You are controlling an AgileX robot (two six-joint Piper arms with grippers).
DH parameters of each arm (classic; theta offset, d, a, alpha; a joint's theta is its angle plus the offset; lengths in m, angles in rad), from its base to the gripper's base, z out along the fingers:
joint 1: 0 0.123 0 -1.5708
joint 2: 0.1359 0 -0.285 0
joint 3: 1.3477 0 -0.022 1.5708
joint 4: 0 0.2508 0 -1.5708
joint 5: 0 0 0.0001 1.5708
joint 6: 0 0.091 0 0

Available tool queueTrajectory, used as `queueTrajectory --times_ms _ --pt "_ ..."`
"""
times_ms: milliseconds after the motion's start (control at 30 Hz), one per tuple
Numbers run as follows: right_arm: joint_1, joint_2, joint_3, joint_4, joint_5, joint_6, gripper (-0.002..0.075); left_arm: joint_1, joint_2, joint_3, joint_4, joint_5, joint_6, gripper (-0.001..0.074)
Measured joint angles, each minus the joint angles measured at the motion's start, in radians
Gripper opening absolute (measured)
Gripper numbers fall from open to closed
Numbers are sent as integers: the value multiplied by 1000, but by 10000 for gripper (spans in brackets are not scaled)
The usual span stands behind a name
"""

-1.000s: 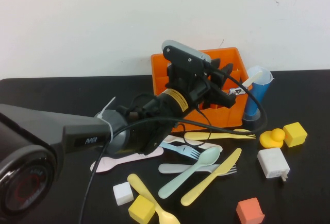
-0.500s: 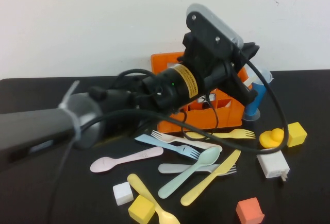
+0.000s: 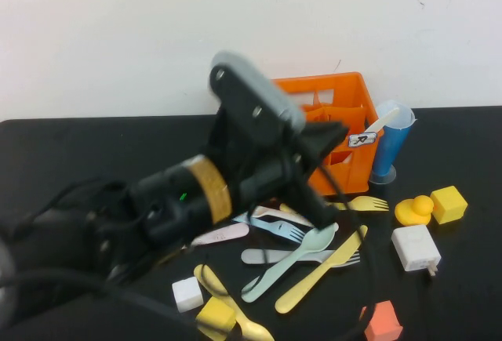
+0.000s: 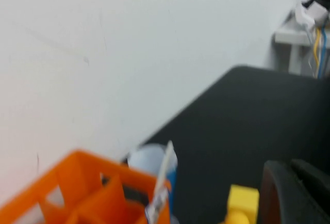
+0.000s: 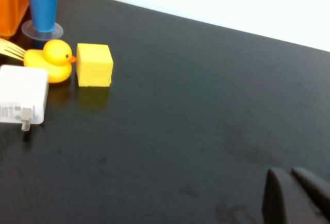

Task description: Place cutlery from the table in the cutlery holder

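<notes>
A: Since the earlier frame, what has shifted?

B: Compared with half a second ago, the left arm has swung toward the camera and higher; its left gripper (image 3: 328,133) now hangs in front of the boxy orange plastic cutlery holder (image 3: 349,98), jaws closed together and holding nothing visible.

A: And the arm's pose?

B: Wrist tilted up, grey camera plate on top, forearm running diagonally from the lower left.

A: Where is the cutlery?

B: A mint green plastic spoon (image 3: 290,261), a yellow plastic knife (image 3: 321,270) and a pale blue plastic fork (image 3: 274,227) lie on the matte black table (image 3: 471,278), in front of the holder.

A: The right gripper (image 5: 296,195)?

B: Low over bare tabletop at the right, fingers together, empty.
</notes>
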Motion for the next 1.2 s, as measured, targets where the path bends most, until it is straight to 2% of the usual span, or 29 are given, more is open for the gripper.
queueTrajectory --times_ms 367,633,867,1033,1200 --pt "0 0 0 0 0 0 -3 0 -156 157 3 82 -33 0" --pt "0 0 0 0 0 0 -3 0 -295 219 77 143 -143 0" --pt "0 0 0 0 0 0 -3 22 -387 245 44 197 -174 0" --pt "0 0 0 0 0 0 -3 94 -535 246 23 430 -178 0" --pt "0 0 0 0 0 0 -3 108 -691 246 9 708 -194 0"
